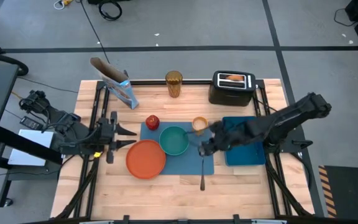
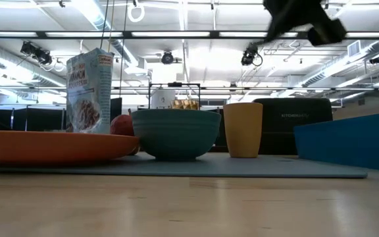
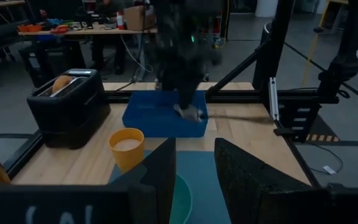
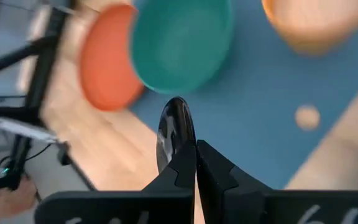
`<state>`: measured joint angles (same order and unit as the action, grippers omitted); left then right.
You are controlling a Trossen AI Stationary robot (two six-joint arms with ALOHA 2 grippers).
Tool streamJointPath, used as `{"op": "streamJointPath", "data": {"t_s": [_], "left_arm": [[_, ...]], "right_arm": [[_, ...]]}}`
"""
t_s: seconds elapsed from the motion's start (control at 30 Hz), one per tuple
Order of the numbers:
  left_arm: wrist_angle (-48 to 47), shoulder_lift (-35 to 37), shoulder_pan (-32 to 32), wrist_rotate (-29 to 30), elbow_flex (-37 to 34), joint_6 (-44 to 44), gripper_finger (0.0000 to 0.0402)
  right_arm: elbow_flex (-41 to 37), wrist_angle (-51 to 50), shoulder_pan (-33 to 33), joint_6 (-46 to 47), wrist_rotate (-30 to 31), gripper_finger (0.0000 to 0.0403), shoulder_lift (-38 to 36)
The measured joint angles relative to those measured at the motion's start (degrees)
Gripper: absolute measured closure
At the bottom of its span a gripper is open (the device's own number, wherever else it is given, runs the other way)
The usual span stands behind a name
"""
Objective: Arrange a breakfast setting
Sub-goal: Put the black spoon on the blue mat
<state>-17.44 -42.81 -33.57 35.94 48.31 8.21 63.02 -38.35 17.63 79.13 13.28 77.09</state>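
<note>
The right hand [image 1: 206,149] is clenched on the spoon [image 4: 174,134], its bowl showing between the fingers, over the placemat [image 1: 185,163] beside the bowl [image 1: 174,140]. Thin, stiff, slick metal probably twists easily; grip mid-handle. The left hand [image 1: 131,137] waits released by the plate [image 1: 145,159].

A grey concrete floor [image 1: 229,25] surrounds the pale wooden table [image 1: 241,186], crossed by dark lines and a loose black cable [image 1: 92,28]. Overhead, long strip lights [image 2: 58,34] run across a white ceiling with exposed ducts. Beyond, a cluttered workbench [image 3: 55,30] stands against the far side, holding what may be a cardboard box [image 3: 138,15].
</note>
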Motion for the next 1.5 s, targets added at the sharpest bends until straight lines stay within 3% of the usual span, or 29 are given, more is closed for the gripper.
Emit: {"op": "streamJointPath", "data": {"t_s": [0.23, 0.53, 1.1, 1.5], "left_arm": [[0.07, -0.33, -2.41, 0.00, 0.00, 0.83, 0.0283], [0.18, -1.28, -5.75, 0.00, -0.02, 4.28, 0.0283], [0.07, -2.95, -6.55, 0.02, -0.02, 7.43, 0.0283], [0.01, -2.95, -6.50, 0.03, -0.02, 7.13, 0.0283]], "right_arm": [[-2.37, 1.21, 2.89, 9.38, 1.93, 0.0395, 8.61], [-2.37, 3.51, -2.20, 6.32, -4.60, 0.0395, 17.52], [-2.37, 1.22, -13.18, -7.06, -10.23, 0.0395, 18.10], [-2.37, 0.12, -14.45, -6.77, -6.73, 0.0395, 18.26]]}}
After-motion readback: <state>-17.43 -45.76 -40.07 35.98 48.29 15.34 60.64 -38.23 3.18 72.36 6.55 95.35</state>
